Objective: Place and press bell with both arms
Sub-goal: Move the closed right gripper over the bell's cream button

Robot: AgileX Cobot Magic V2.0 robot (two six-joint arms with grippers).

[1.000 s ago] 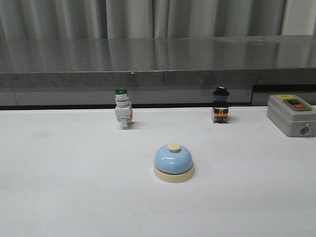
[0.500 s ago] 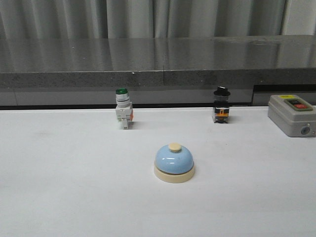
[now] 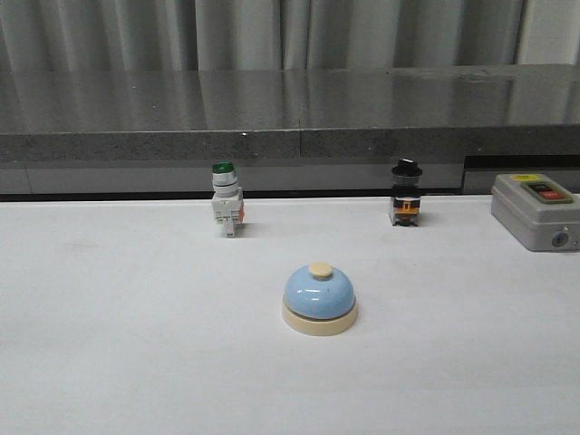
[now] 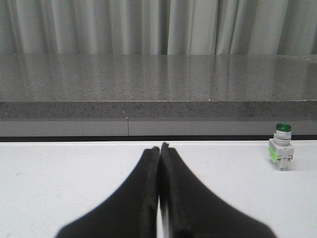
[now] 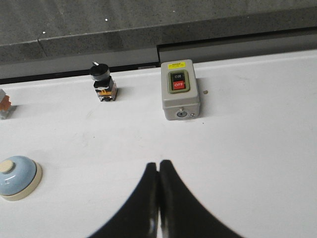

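Observation:
The light-blue bell [image 3: 319, 299] with its cream base and cream button stands on the white table, near the middle, in the front view. It also shows at the edge of the right wrist view [image 5: 16, 177]. My left gripper [image 4: 159, 147] is shut and empty over bare table; the bell is out of its view. My right gripper [image 5: 158, 163] is shut and empty, well to the side of the bell. Neither arm shows in the front view.
A green-capped white push-button switch [image 3: 225, 200] and a black-capped switch [image 3: 405, 194] stand at the back of the table. A grey box with red and black buttons [image 3: 535, 211] sits at the back right. A grey stone ledge [image 3: 290, 136] runs behind the table.
The front view has shifted very slightly since a second ago; the bell and the switches stand where they were.

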